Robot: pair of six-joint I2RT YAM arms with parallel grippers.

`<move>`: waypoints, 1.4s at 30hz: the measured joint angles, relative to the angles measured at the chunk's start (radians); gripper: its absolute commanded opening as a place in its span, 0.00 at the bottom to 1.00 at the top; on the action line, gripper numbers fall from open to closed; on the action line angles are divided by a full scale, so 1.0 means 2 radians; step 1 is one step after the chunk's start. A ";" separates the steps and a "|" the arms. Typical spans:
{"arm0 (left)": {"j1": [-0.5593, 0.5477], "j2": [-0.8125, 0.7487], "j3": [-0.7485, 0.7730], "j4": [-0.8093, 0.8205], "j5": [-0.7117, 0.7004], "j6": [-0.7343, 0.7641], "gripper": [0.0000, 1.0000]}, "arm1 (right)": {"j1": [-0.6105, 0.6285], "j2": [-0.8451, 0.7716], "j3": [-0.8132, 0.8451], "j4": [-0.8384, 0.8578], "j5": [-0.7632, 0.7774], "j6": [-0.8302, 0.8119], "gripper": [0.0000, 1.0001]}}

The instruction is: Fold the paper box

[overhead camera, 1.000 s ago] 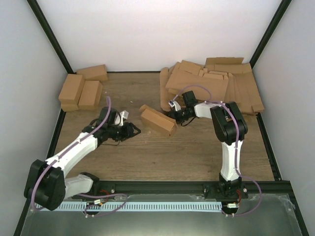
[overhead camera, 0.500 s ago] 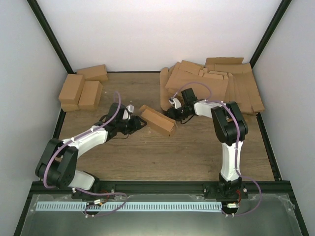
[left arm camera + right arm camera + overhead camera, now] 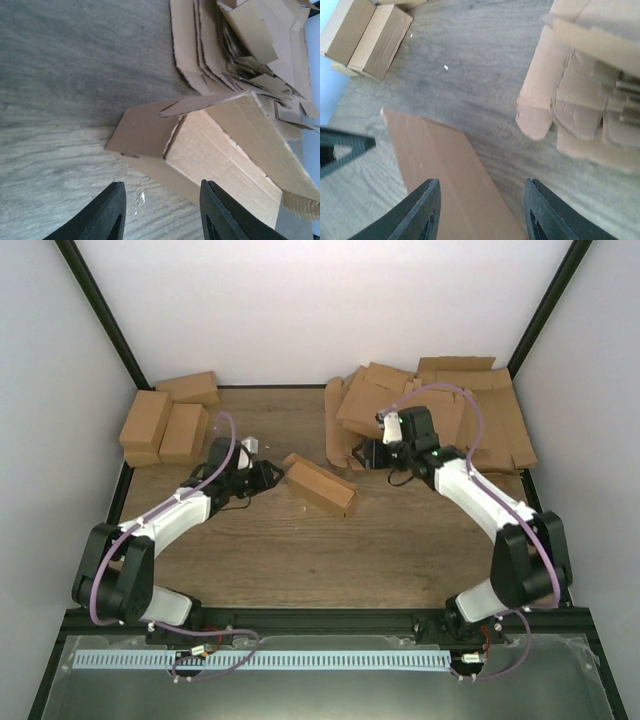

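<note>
A: Left gripper [image 3: 268,472]?
B: Fingers apart, empty, just beside the paper box's [image 3: 322,487] left end.
A: Box?
B: Lies slantwise, middle of the table [image 3: 400,550], between both arms.
A: Right gripper [image 3: 362,455]?
B: Fingers apart, empty, behind the box, near the flat cardboard stack [image 3: 430,405]. Closed boxes [image 3: 165,420] far left.

You are looking at a wooden table [image 3: 300,550]. Four closed cardboard boxes [image 3: 147,425] are sitting huddled at the table's far left corner, touching one another. A loose pile of flat cardboard blanks [image 3: 500,425] is sprawling over the table's far right corner. White walls [image 3: 320,310] are enclosing the table, and a tiny white speck [image 3: 446,67] is lying on the table's bare wood.
</note>
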 measured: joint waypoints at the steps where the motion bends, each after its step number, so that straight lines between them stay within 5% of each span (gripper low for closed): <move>1: 0.000 0.001 0.004 0.000 0.001 0.009 0.41 | 0.000 -0.020 -0.018 0.001 0.001 0.005 0.50; 12: 0.001 0.046 0.029 0.008 0.036 0.065 0.40 | 0.039 -0.148 -0.139 -0.027 0.010 0.038 0.65; 23: 0.001 0.086 0.047 0.009 0.040 0.083 0.38 | 0.074 -0.190 -0.236 0.025 0.032 0.150 0.65; 42: 0.001 0.103 0.051 0.026 0.073 0.088 0.31 | 0.078 -0.090 -0.241 0.139 0.034 0.227 0.36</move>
